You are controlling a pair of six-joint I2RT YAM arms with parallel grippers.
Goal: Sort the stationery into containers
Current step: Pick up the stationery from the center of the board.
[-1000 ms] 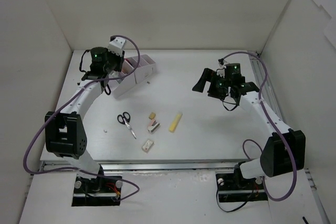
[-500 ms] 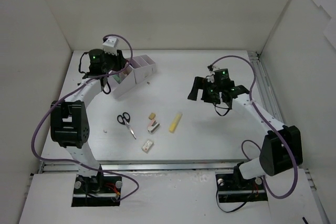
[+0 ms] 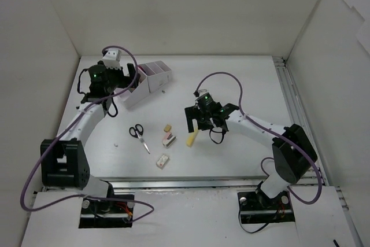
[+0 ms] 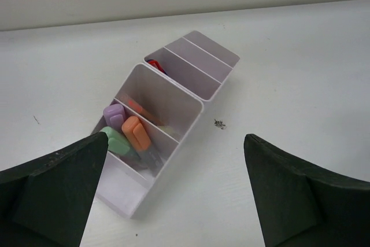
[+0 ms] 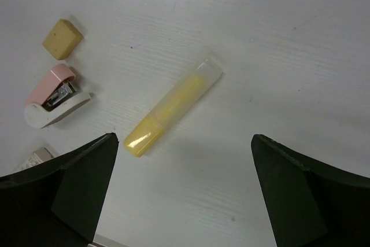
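Spanning the whole workspace, the white table (image 3: 231, 79) carried everything. The pale lilac organizer (image 4: 173, 99) stood at its far left, its compartments stepped in a slanted row. One nearer compartment held a green highlighter (image 4: 115, 141), an orange highlighter (image 4: 136, 133) and a purple highlighter (image 4: 114, 116) leaning together, and a red item (image 4: 155, 63) showed at the edge of a farther compartment.

The left gripper (image 4: 176, 142) hung just before the organizer, its jaws spread wide with nothing between them. The right gripper (image 5: 185, 140) hung over the middle of the table, its jaws likewise spread apart and empty. The yellow highlighter (image 5: 173, 106) lay flat on the table in the gap between its two fingers, as the wrist camera saw it. How close the fingers were to the tabletop was hard to tell.

The black-handled scissors (image 3: 139, 136) lay on the table left of the loose items, nearer the arm bases than the organizer. A pink-and-white stapler (image 5: 55, 98) lay near the highlighter. The beige eraser (image 5: 62, 39) sat just beyond the stapler, not touching it. A small pale block (image 3: 162, 160) lay nearest the arm bases.
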